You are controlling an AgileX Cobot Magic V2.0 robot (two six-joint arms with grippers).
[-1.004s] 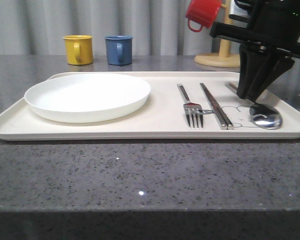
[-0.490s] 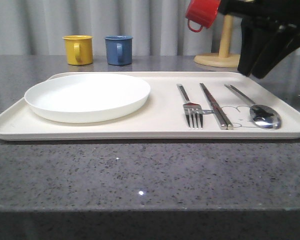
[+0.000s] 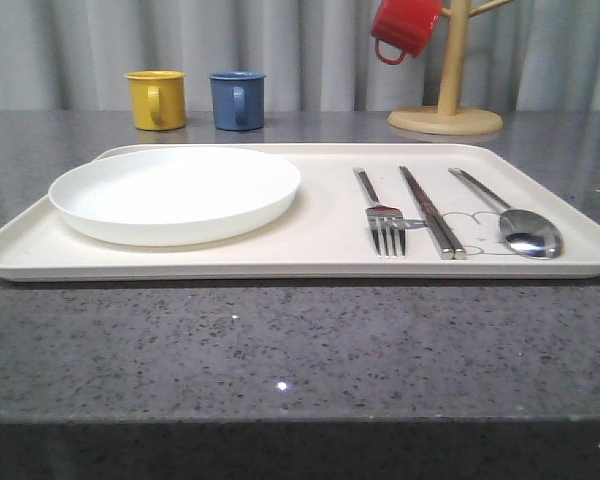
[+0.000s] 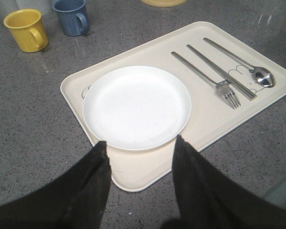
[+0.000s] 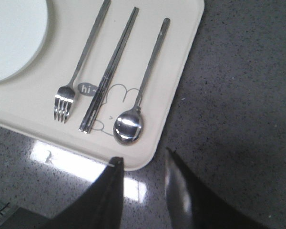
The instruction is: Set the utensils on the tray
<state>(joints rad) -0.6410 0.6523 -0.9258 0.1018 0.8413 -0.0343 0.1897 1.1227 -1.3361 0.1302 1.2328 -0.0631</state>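
Note:
The cream tray point(image 3: 320, 262) lies across the grey table. On its right half rest the silver fork point(image 3: 383, 218), the pair of chopsticks point(image 3: 432, 212) and the spoon point(image 3: 527, 230), side by side. From above, the right wrist view shows the same fork point(image 5: 66, 100), chopsticks point(image 5: 107, 78) and spoon point(image 5: 129, 125) on the tray point(image 5: 178, 71). My right gripper point(image 5: 143, 160) hangs open and empty high over the tray's near right corner. My left gripper point(image 4: 140, 145) is open and empty above the tray's point(image 4: 133, 174) near left corner, close to the plate.
A round white plate point(image 3: 175, 192) fills the tray's left half. A yellow mug point(image 3: 157, 98) and a blue mug point(image 3: 236, 99) stand at the back. A red mug point(image 3: 405, 27) hangs on a wooden mug tree point(image 3: 450, 75) at the back right.
My right arm has lifted up and away from the spoon and has left the front view. The spoon stays on the tray.

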